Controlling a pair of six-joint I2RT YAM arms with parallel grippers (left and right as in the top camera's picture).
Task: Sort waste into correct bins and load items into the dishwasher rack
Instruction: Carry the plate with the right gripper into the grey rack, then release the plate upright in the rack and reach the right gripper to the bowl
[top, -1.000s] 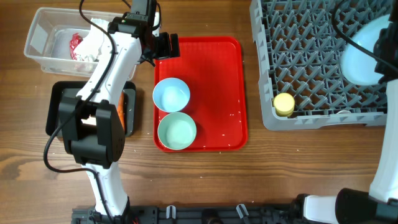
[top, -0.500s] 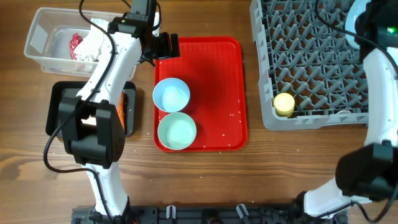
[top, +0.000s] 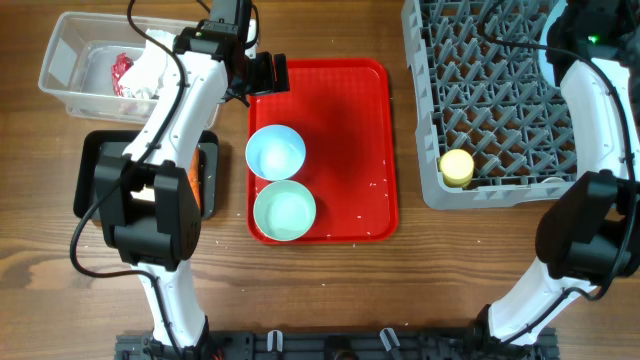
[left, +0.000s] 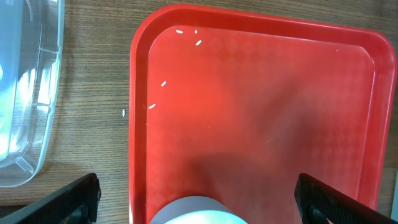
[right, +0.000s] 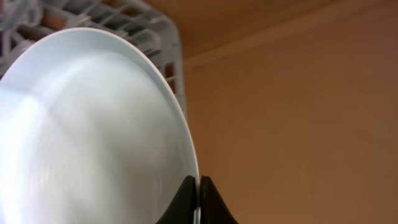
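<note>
Right end effector (right: 196, 198) is pinched shut on the rim of the pale blue plate (right: 93, 137), which is held on edge at the far right corner of the grey rack (top: 490, 110). The rack lies beyond and under the plate. Can't tell which slot the rim lines up with, or whether it touches the pegs: overhead, the arm hides nearly all the plate and the frame edge cuts off the wrist. Next move likely turns on dropping the rim between pegs.

Left end effector (left: 196, 186) is wide open and empty over the far left corner of the red tray (left: 261, 93), with rice grains (left: 180, 31) there. The left arm is nearer the blue bowl (top: 275, 152) and green bowl (top: 284, 210). Yellow cup (top: 457, 167) sits in the rack's near left corner. Black tray (top: 85, 150) contents are mostly hidden by the left arm.
</note>
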